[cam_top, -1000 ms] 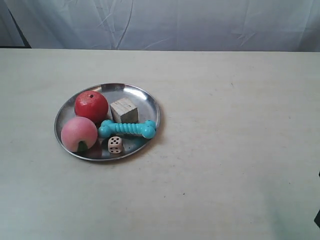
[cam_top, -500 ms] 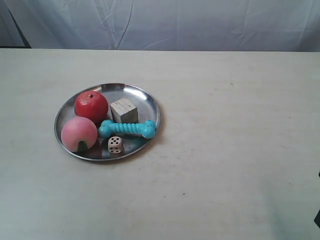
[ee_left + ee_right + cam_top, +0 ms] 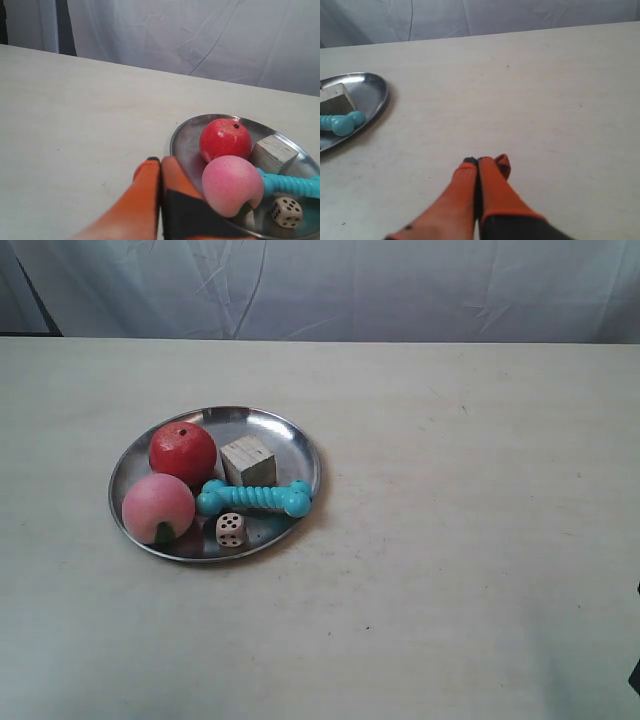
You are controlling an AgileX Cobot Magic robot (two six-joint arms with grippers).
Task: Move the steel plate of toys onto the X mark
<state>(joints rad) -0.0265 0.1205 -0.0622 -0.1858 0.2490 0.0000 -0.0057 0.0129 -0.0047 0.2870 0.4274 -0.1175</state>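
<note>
The steel plate (image 3: 291, 443) lies on the pale table left of centre. It holds a red apple (image 3: 183, 451), a pink peach (image 3: 158, 507), a wooden cube (image 3: 248, 461), a turquoise bone (image 3: 254, 497) and a dotted die (image 3: 231, 530). My left gripper (image 3: 161, 161) is shut and empty, its tips high above the table, well short of the plate. My right gripper (image 3: 477, 161) is shut and empty over bare table, well away from the plate (image 3: 370, 90). I cannot make out the X mark.
A wrinkled pale cloth (image 3: 400, 285) hangs behind the table's far edge. A dark piece of an arm (image 3: 636, 678) shows at the exterior view's right edge. A few tiny specks (image 3: 508, 65) dot the table.
</note>
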